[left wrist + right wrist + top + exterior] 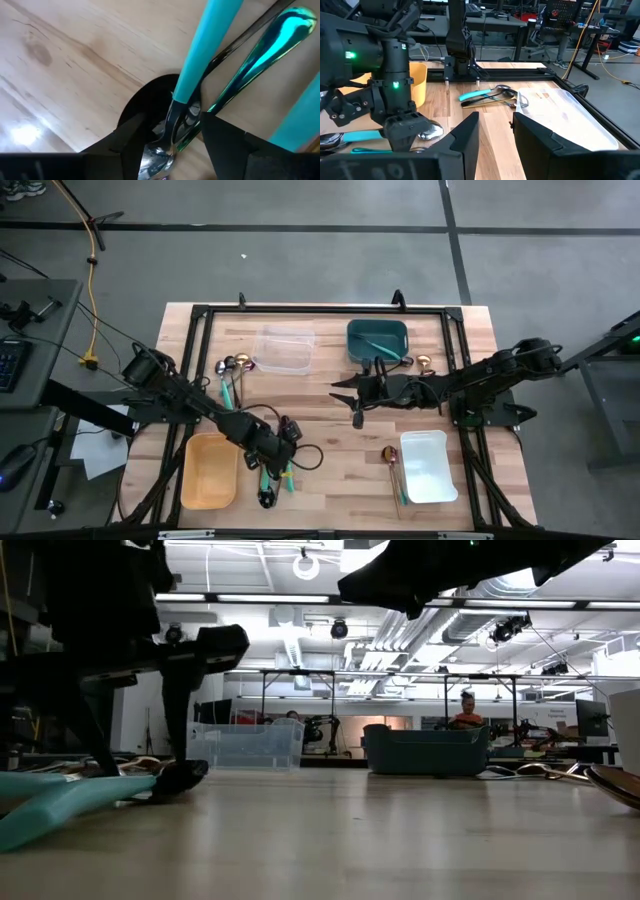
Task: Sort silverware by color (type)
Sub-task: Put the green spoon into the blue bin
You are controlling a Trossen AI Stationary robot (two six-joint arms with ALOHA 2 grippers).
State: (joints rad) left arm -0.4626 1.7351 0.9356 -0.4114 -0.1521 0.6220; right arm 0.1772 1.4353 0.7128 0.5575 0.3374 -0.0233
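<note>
Wooden planks made up the table, framed by a black rail, and four bins stood on it, apparently one per colour: a clear bin and a teal bin at the far side, a yellow bin and a white bin at the near side. That layout suited the sorting: each bin sat within reach of one arm.

The silverware lay in loose groups. A few pieces with teal handles lay beside the clear bin. One teal-handled piece already lay in the teal bin, so part of the sort looked done. A gold spoon lay just beside the white bin. The largest cluster lay next to the yellow bin, under the left arm.

The left gripper was down on that cluster. Its wrist view showed the fingers narrowly parted on either side of a teal-handled spoon at the neck, where handle met steel. Whether they already pinched it I could not tell for certain; they looked set to close there, probably because the neck was the thinnest, easiest place to grip among crossed pieces. A shiny green utensil lay touching alongside, so it might be dragged along.

The right gripper hung near the table's middle, beside the teal bin, fingers apart and holding nothing, seemingly waiting.
</note>
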